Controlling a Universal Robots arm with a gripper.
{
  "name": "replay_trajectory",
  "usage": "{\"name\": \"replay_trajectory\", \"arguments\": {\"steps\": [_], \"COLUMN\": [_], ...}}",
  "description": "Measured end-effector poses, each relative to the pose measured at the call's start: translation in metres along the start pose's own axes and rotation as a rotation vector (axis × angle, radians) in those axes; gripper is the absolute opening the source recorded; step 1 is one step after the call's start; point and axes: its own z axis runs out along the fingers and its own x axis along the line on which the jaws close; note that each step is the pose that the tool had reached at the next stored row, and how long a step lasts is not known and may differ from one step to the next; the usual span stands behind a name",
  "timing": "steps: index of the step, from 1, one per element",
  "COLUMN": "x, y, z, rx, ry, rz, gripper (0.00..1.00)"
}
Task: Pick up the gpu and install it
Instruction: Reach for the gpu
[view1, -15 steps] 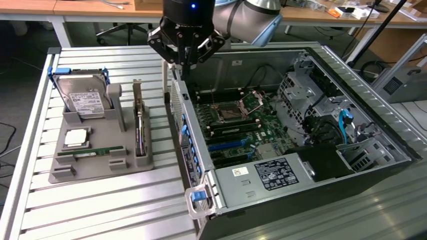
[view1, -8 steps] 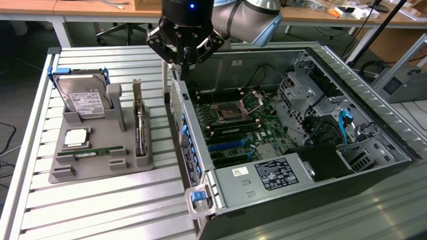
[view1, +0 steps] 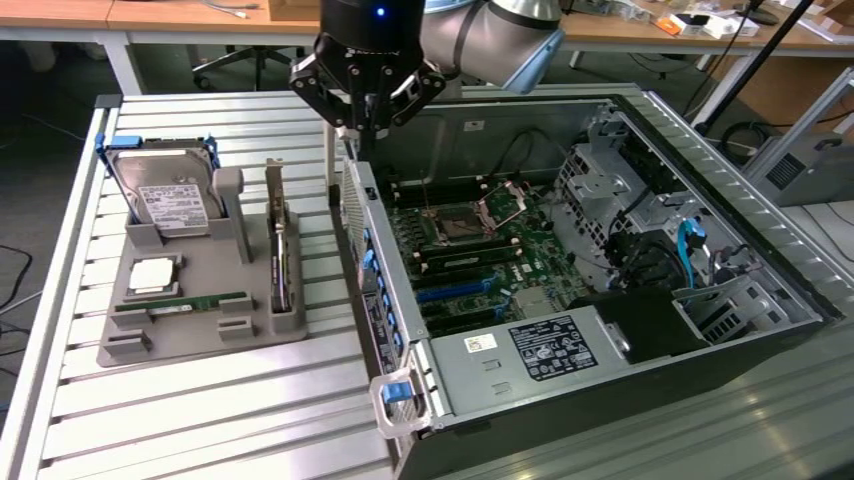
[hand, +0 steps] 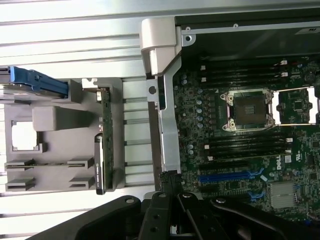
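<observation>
Inspector: Jaws?
Assessor: Pressed together, empty, above the case wall (view1: 358, 225). The gpu (view1: 278, 252) stands on edge in the grey holder (view1: 200, 330), well apart.
Inspector: Risk?
Assessor: Descending shut, the jaws would likely strike the wall's top edge rather than straddle it.

Hard drive (view1: 171, 196), upper left of the exterior frame: white label (view1: 176, 207), print not legible | power supply (view1: 554, 352), lower middle of the exterior frame: black-and-white label (view1: 551, 346), print not legible | white sticker (view1: 481, 343) just beside it: not legible | motherboard (hand: 240, 172), wrist view: white lettering (hand: 288, 159) beside the memory slots (hand: 245, 145), apparently DELL
</observation>
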Motion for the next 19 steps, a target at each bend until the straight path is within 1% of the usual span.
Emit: {"name": "replay_trajectory", "arguments": {"steps": [19], "x": [0.0045], "y": [-0.0004], "z": [-0.0001], "rx": [-0.0001], "ry": [-0.0001], "rz": [0.000], "gripper": [0.11]}}
